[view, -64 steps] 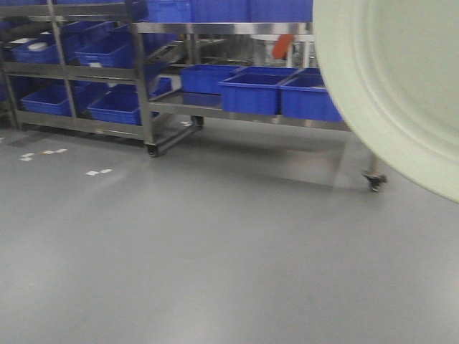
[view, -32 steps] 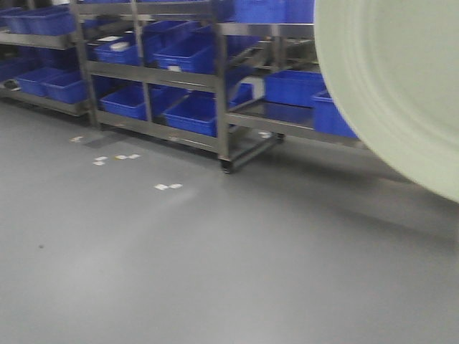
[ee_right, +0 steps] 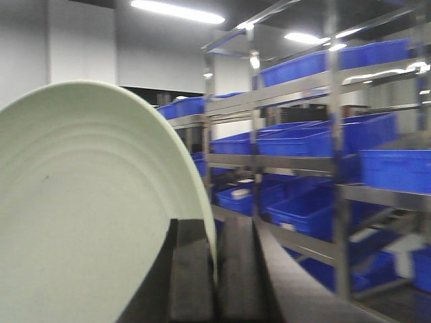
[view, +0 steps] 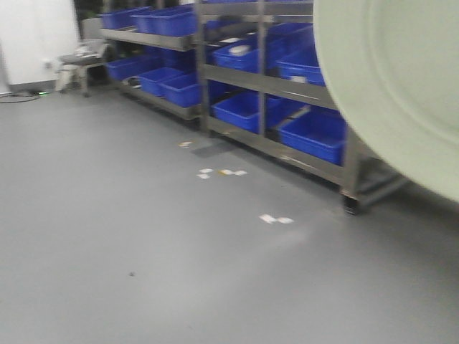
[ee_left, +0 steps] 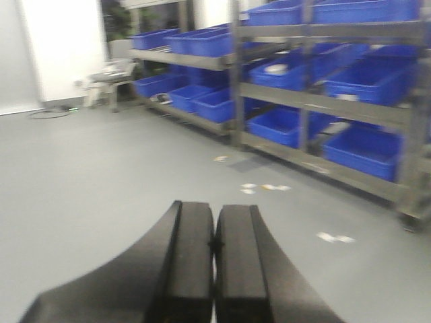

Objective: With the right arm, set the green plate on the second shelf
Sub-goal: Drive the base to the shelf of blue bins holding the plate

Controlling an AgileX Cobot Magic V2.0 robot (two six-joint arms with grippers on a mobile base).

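The green plate (view: 394, 86) fills the upper right of the front view, held up on edge close to the camera. In the right wrist view the green plate (ee_right: 81, 202) stands upright, its rim pinched between the black fingers of my right gripper (ee_right: 214, 269), which is shut on it. My left gripper (ee_left: 214, 249) is shut with nothing in it, its two black fingers pressed together above the grey floor. Metal shelves (view: 287, 86) run along the right side; which level is the second shelf I cannot tell.
Steel racks on castors (view: 350, 206) hold several blue bins (view: 251, 111) on every level. Grey floor (view: 143, 251) carries white tape marks (view: 276, 219). A small stool or table (view: 79, 61) stands by the white wall at far left.
The view has swung left: the racks slid rightward across the frame, and the white wall and stool came into sight. The plate stays fixed at the upper right.
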